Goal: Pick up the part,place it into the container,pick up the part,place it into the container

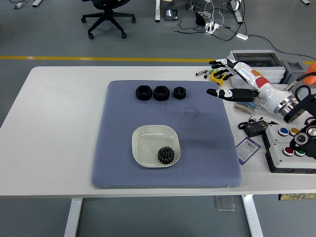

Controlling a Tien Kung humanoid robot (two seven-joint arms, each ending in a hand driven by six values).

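Observation:
A black gear part (166, 155) lies in the pale square dish (146, 143) on the blue-grey mat (128, 123). Three black nut-like parts (160, 92) stand in a row at the mat's far edge. My right hand (226, 79), white with an orange band, hovers over the mat's far right corner with fingers spread and nothing in it. It is well right of the nuts and far from the dish. The left arm does not show.
Right of the mat lie a grey box (256, 66), a yellow tape measure (217, 76), bags of small parts (281, 104), a button panel (291, 150) and a barcode label (248, 148). An office chair (106, 15) stands on the floor beyond the table.

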